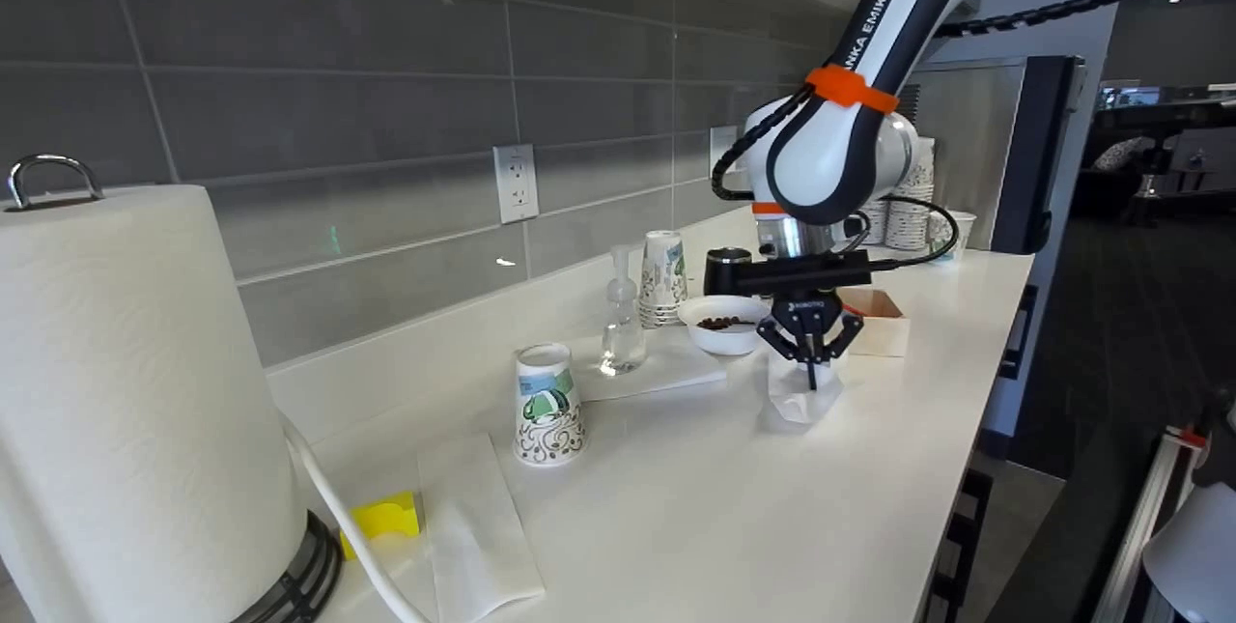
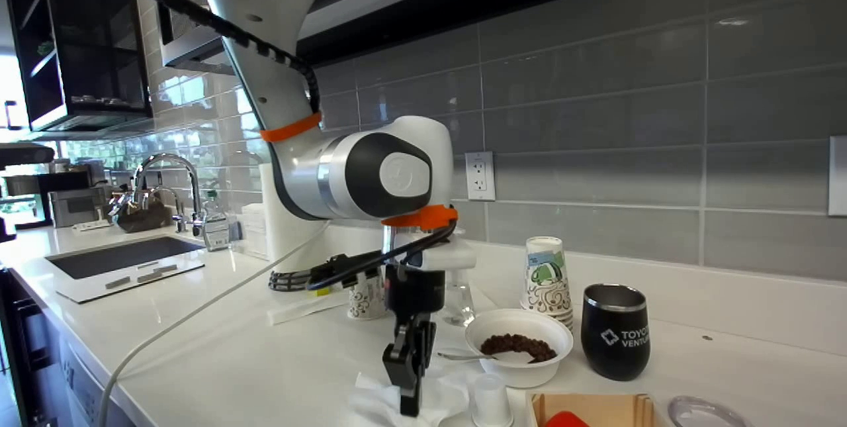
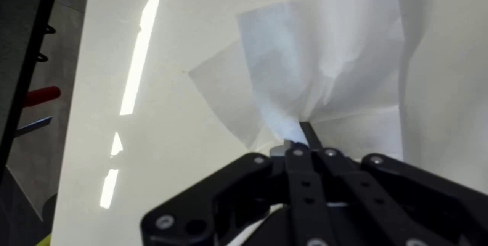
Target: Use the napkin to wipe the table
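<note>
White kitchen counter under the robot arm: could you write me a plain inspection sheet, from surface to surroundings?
Surface: glossy white countertop, light glare, a tiny yellowish speck.
Job's things: thin white paper napkin, creased and gathered.
Clutter: round white bowl of brown pieces, silver-rimmed black tumbler, patterned white paper cups, clear pump bottle.
Gripper: black two-fingered gripper, pinching the napkin.
Cables: black ribbed cable reaching the white-and-black robot arm; white cord beside the upright white paper-towel roll.
Surroundings: grey tiled wall with a white power outlet.
</note>
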`<state>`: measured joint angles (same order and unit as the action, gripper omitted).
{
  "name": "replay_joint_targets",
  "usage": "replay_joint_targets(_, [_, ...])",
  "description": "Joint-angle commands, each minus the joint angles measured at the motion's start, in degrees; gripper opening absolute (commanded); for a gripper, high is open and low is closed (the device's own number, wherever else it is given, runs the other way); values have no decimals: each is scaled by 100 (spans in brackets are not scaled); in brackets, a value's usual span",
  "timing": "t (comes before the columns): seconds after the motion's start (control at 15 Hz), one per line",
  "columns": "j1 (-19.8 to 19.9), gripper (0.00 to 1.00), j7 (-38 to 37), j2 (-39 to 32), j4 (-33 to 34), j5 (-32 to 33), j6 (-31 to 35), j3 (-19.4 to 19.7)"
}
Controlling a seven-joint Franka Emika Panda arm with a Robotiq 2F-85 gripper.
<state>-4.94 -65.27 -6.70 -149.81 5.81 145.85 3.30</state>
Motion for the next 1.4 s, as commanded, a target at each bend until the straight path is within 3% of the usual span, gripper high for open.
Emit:
replay_joint_targets(0.0, [-145,0,139,690,-26,-154,108,-380])
replay_joint_targets(0.27, [-354,0,642,1036,324,-593,-204,-949])
replay_joint_targets(0.47, [-416,0,447,1197,697,-390,-521,-1212])
replay_joint_targets(0.8, [-364,0,223,1169,1359,-62,-969,-1393])
replay_joint_targets(1.33, [-616,0,584,934,1936,-211,-798,-1690])
